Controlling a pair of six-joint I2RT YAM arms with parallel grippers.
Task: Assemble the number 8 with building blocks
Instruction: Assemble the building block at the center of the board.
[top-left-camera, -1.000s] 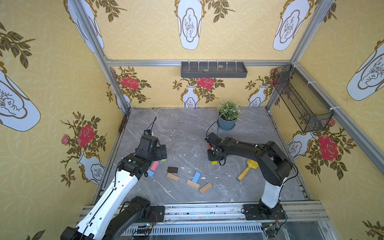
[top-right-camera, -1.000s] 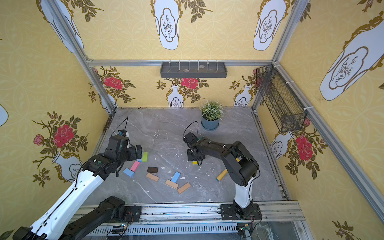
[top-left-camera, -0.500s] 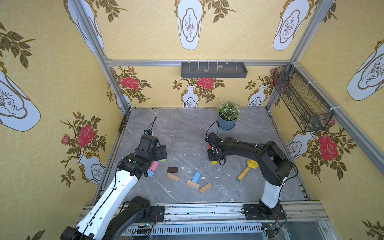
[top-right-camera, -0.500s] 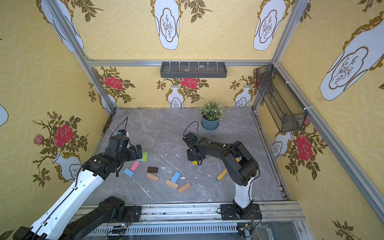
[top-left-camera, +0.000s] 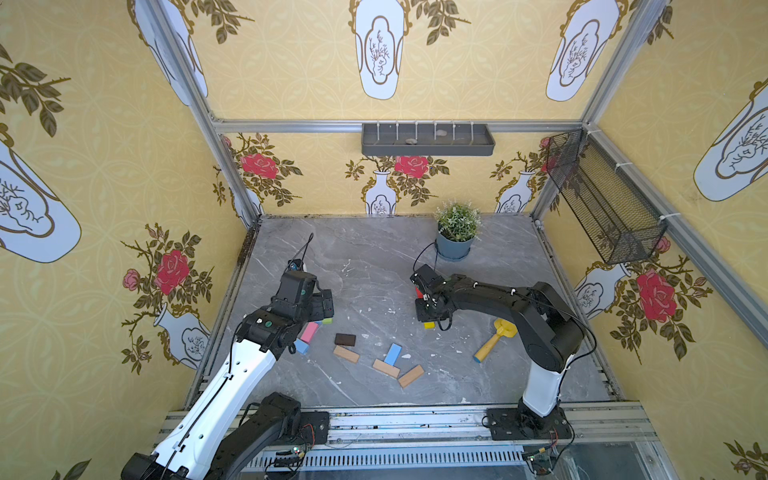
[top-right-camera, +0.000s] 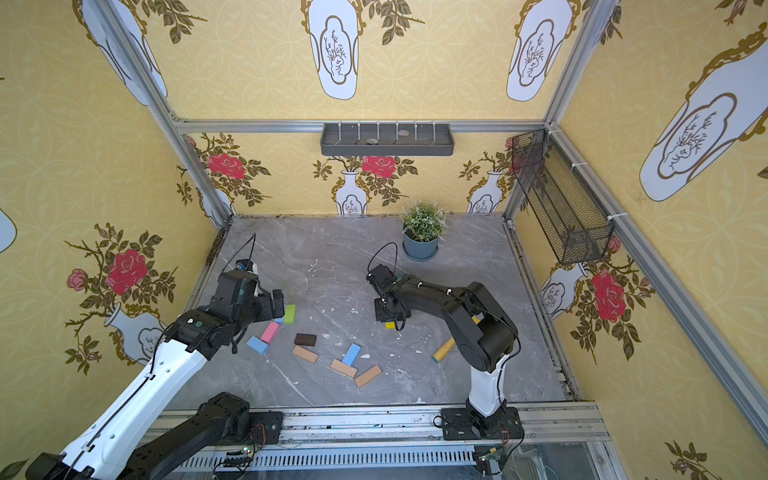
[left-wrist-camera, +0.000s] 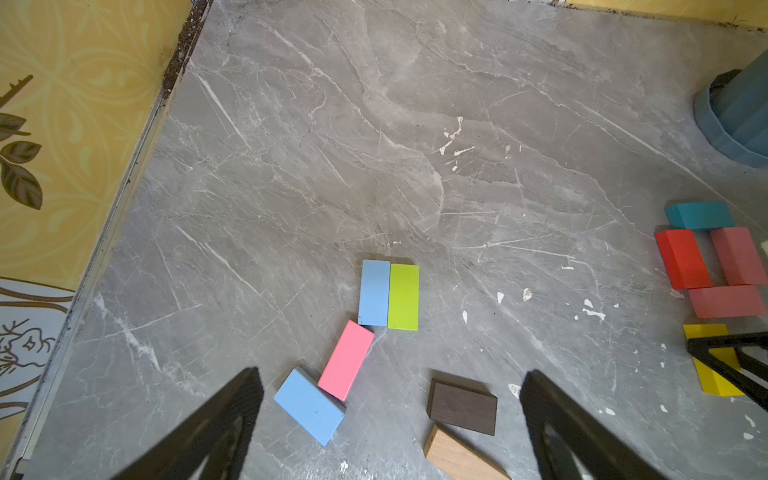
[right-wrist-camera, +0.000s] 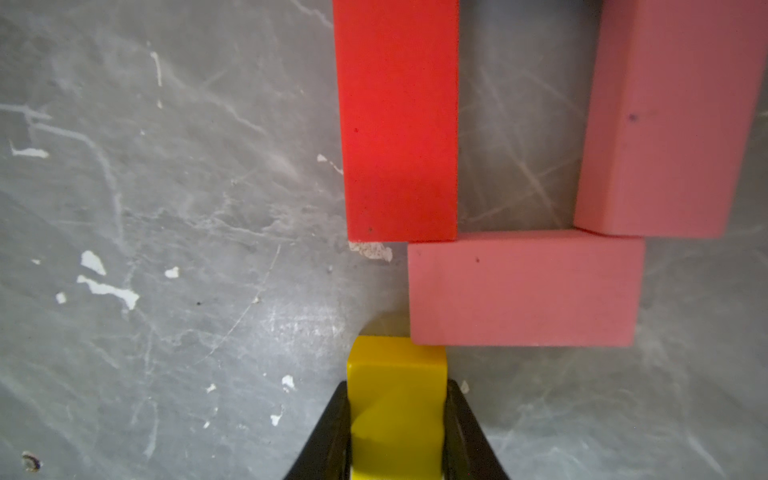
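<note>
Yellow block (right-wrist-camera: 397, 365), gripped by the right hand (right-wrist-camera: 398, 390), lies just beside the pink block (right-wrist-camera: 523, 291) adjoining the red block (right-wrist-camera: 399, 124).

Tan block (left-wrist-camera: 453, 457) cut off btm, maybe half

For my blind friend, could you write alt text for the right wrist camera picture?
The right end effector clamps a yellow rectangular block, its end close to a pink rectangular block lying crosswise. Beyond, a red block and a second pink block lie parallel on the grey marbled tabletop.
</note>
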